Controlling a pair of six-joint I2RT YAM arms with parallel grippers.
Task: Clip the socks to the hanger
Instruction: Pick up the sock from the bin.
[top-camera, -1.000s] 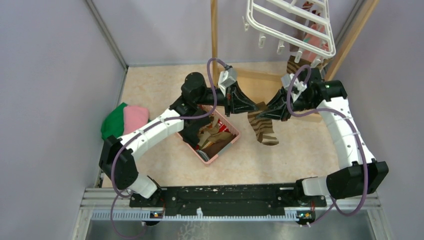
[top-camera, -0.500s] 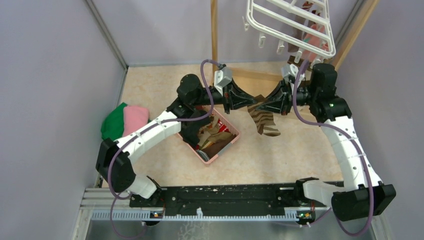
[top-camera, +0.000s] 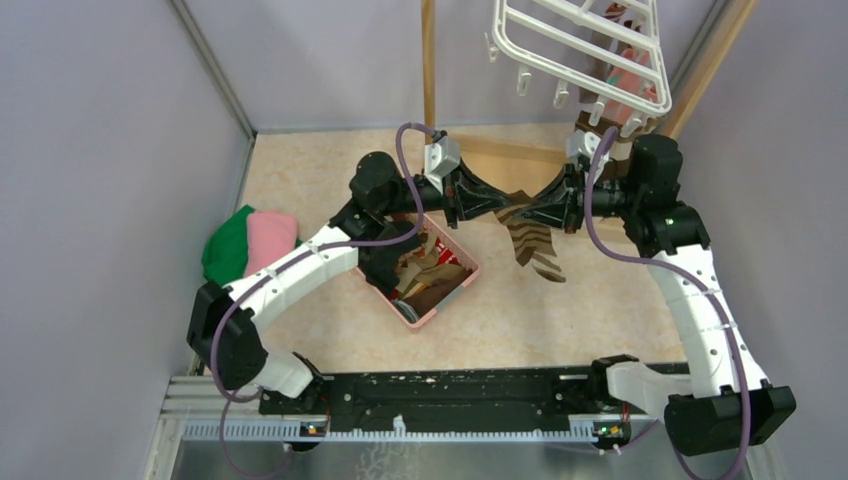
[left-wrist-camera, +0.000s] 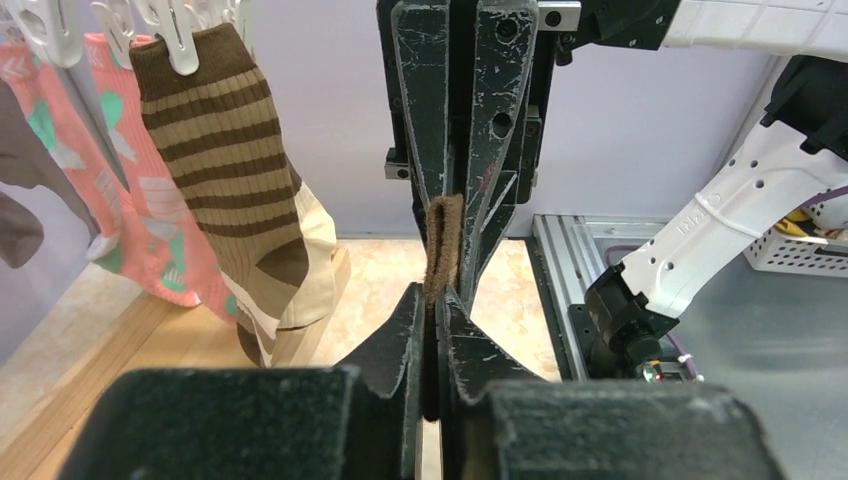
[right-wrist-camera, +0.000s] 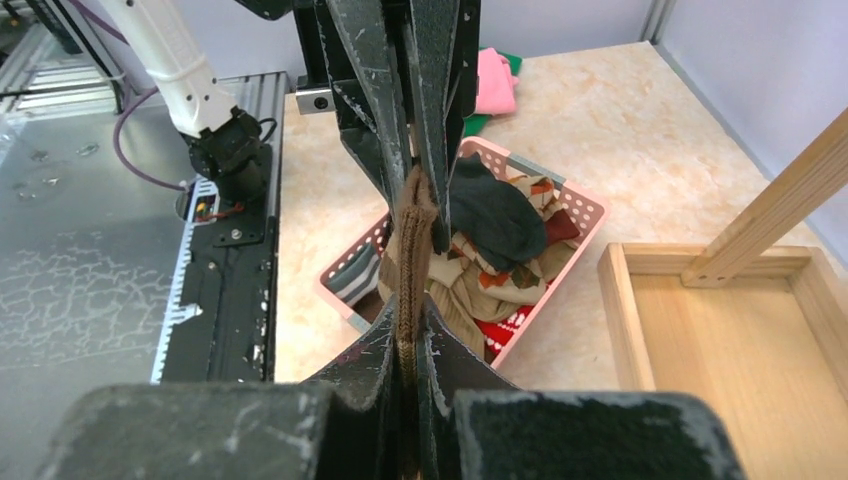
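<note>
Bright, even, diffuse light falls from overhead across all three views. On the beige speckled tabletop (top-camera: 300, 170) shadows are faint and soft-edged, a little darker along the pink plastic slotted basket (top-camera: 455, 296). The overhead view is sharp throughout, and the bands of the brown-and-cream striped sock (top-camera: 535, 245) read crisply; straight edges lean outward toward its borders. In both wrist views the black foam-padded bases of the left gripper (left-wrist-camera: 437, 300) and right gripper (right-wrist-camera: 410, 315) blur along the bottom edge, while the backgrounds are crisp. The brushed grey metal plate (right-wrist-camera: 80, 250) shows pale, mottled glare.
</note>
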